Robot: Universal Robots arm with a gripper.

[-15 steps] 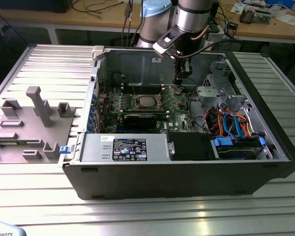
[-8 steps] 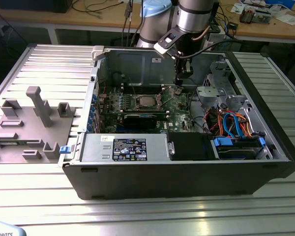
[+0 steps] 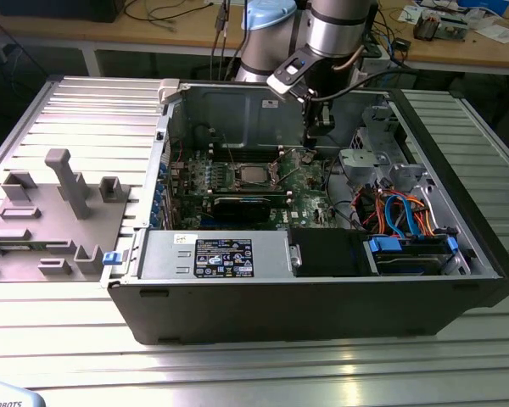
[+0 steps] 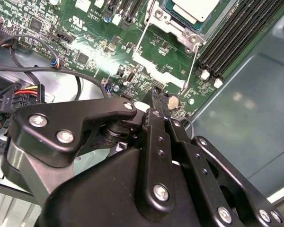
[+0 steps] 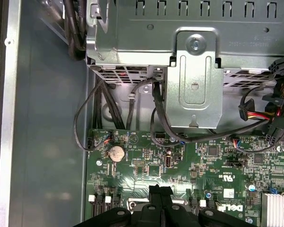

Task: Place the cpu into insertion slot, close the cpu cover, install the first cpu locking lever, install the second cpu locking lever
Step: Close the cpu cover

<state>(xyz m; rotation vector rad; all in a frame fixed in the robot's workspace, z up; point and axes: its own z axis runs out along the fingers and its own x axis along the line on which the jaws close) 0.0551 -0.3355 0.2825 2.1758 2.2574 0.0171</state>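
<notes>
cpu [image 4: 195,6] seated, framed by cpu cover [image 4: 182,27]. End effector [image 5: 161,190] pinched shut, empty, near locking lever [image 4: 195,56]. Risk: slipping off thin lever, scraping circuit board [image 4: 99,52].

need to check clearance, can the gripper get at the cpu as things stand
Likely yes: the gripper hangs over the motherboard close to the cpu, and no cable or bracket lies between them.

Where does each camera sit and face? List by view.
Exterior view: off the arm, looking down into the open computer case; arm, end effector show.
Second wrist view: on the wrist, facing green circuit board and cpu; end effector shows.
First wrist view: on the wrist, facing drive cage; end effector shows.
Both wrist views share the green circuit board.
</notes>
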